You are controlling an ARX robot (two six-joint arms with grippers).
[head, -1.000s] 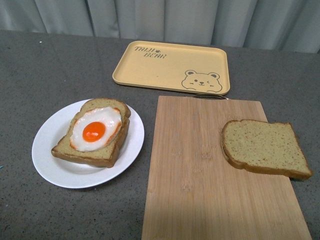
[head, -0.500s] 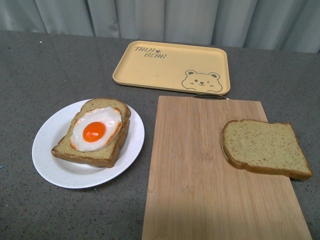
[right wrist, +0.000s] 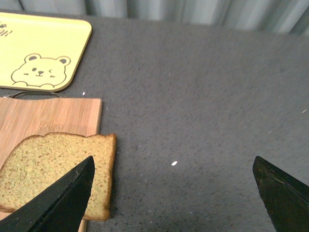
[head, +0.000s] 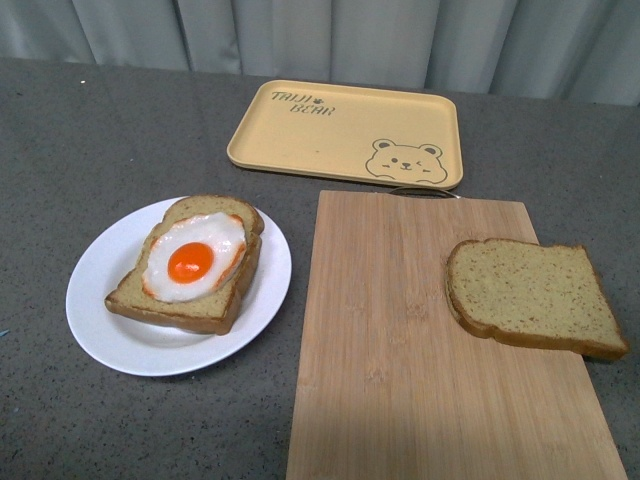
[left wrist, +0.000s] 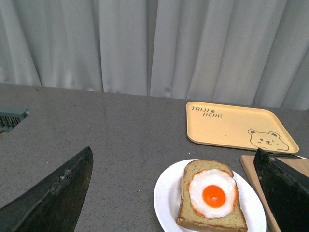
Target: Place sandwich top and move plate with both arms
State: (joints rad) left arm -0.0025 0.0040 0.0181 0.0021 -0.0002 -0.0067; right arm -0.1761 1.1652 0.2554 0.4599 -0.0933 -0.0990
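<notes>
The sandwich top [head: 532,296] is a plain brown slice lying at the right edge of the wooden cutting board [head: 400,350], overhanging it slightly. The white plate [head: 100,290] sits left of the board and carries a bread slice topped with a fried egg [head: 190,262]. Neither arm shows in the front view. In the left wrist view my left gripper [left wrist: 174,151] is open above the table, its fingers wide to either side of the plate [left wrist: 166,193]. My right gripper [right wrist: 174,159] is open over bare table, with the sandwich top [right wrist: 48,169] beside one finger.
A yellow tray with a bear drawing [head: 345,130] lies behind the board and plate. Grey curtains hang at the table's far edge. The table top is dark grey stone [head: 80,130]. A small white speck [right wrist: 175,163] lies on it near the right gripper.
The front view has slid a few pixels to the right. No object has moved relative to the others.
</notes>
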